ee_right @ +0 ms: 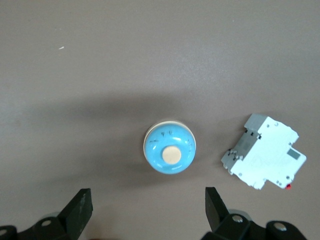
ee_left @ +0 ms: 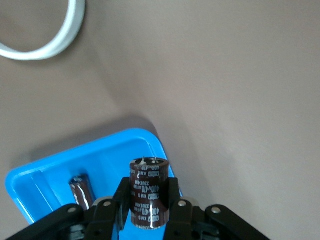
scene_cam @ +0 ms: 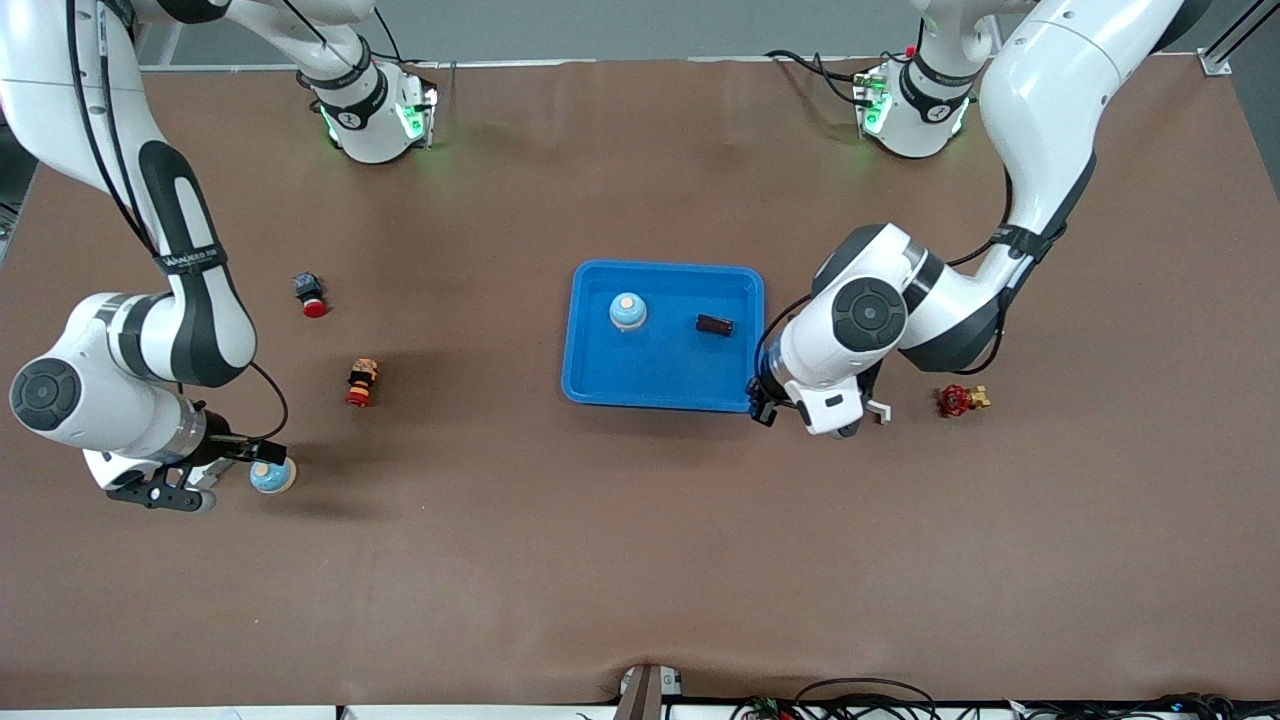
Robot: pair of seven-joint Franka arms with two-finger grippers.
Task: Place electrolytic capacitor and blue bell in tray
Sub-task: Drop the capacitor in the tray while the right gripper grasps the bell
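Blue bell (ee_right: 169,149) below open right gripper (ee_right: 148,214), markings unreadable

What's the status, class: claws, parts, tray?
Left claw shut on capacitor at tray corner. Right claw open over second bell. Nothing blocking.

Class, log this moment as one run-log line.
left gripper: shut on capacitor, by tray | right gripper: open over blue bell

A: In the front view the left gripper (scene_cam: 765,405) is hidden beneath its own wrist, beside the tray (scene_cam: 590,385).

B: The capacitor (ee_left: 149,192) it clamps is fully visible near the left wrist view's bottom edge.
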